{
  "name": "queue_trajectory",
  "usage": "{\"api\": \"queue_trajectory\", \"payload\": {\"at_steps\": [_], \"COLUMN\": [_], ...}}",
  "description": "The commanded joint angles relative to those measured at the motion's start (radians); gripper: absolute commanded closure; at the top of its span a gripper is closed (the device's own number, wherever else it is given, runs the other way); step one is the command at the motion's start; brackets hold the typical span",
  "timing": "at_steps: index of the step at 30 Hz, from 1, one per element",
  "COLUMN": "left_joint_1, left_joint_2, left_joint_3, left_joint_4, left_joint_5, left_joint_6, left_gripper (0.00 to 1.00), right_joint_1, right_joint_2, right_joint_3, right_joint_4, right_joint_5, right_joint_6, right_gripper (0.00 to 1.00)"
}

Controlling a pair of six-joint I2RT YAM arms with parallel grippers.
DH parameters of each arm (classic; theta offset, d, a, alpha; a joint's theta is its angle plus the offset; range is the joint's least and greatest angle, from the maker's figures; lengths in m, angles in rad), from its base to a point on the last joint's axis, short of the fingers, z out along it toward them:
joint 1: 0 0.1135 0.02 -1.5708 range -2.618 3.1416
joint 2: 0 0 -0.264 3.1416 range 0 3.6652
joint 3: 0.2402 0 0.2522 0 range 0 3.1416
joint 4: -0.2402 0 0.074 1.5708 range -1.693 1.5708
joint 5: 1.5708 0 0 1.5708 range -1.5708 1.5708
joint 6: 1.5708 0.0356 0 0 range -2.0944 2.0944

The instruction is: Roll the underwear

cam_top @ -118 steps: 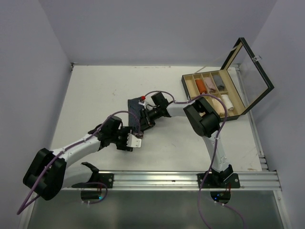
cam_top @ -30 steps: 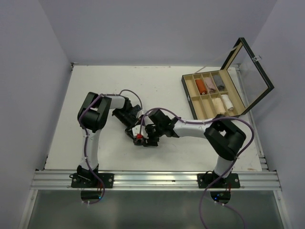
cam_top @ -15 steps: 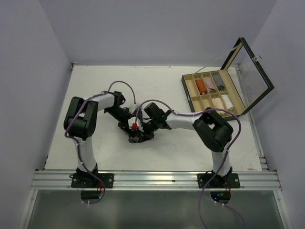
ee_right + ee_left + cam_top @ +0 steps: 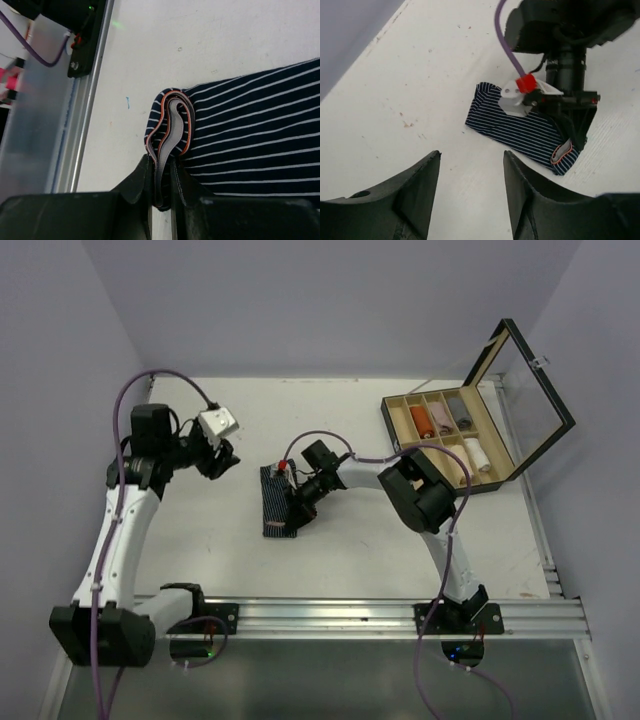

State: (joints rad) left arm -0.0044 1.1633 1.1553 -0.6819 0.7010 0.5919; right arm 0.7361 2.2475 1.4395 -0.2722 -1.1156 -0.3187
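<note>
Navy striped underwear (image 4: 277,502) lies folded into a narrow strip on the white table (image 4: 200,540), about midway between the left and right edges, with its long side running near to far. In the right wrist view the same garment (image 4: 250,130) shows its waistband doubled over at one end, with a pale inner face and an orange edge.

The right gripper (image 4: 296,512) reaches in from the right and sits low over the near half of the strip. Its fingers (image 4: 137,185) are pressed almost together on the doubled waistband, and the cloth is nipped between them.

The left gripper (image 4: 220,460) hangs above the table to the far left of the garment, well apart from it. Its fingers (image 4: 415,190) stand spread with bare table showing in the gap, and they hold nothing. Seen from the left wrist, the underwear (image 4: 520,130) lies ahead with the right gripper (image 4: 572,137) on its end.

At the far right of the table stands a wooden box (image 4: 400,447) with its glass lid (image 4: 530,390) tipped up. Several rolled cloths (image 4: 420,420) lie in its compartments.
</note>
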Motion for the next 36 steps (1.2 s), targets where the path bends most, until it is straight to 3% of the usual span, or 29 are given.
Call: {"api": "queue_trajectory", "payload": {"at_steps": [1,4,8,13,26,31,36], "left_joint_1": [-0.099,-0.269,-0.403,-0.538,-0.666,-0.689,-0.732], "left_joint_2": [-0.074,-0.151,-0.255,-0.265,-0.096,0.027,0.039], "left_joint_3": [-0.161,-0.314,-0.55,-0.678,-0.785,-0.799,-0.838], "left_joint_4": [0.001,0.027,0.18,0.352,0.59,0.663,0.714], "left_joint_5": [-0.084,-0.19,-0.271,-0.363,-0.439,-0.538,-0.601], "left_joint_6": [0.234,0.29,0.331,0.368,0.393,0.37,0.385], "left_gripper": [0.46,0.5,0.46,0.44,0.45,0.47,0.49], "right_joint_1": [-0.027,-0.038,-0.044,-0.05,-0.055,-0.055,-0.055], "right_joint_2": [0.107,0.168,0.228,0.273,0.311,0.308,0.313], "right_joint_3": [0.065,0.11,0.156,0.179,0.177,0.183,0.197], "right_joint_4": [-0.073,-0.079,-0.104,-0.134,-0.182,-0.208,-0.26], "right_joint_5": [-0.007,-0.032,-0.038,-0.038,-0.05,-0.046,-0.049], "right_joint_6": [0.122,0.164,0.179,0.191,0.204,0.175,0.141], "right_gripper": [1.0,1.0,1.0,1.0,1.0,1.0,1.0]}}
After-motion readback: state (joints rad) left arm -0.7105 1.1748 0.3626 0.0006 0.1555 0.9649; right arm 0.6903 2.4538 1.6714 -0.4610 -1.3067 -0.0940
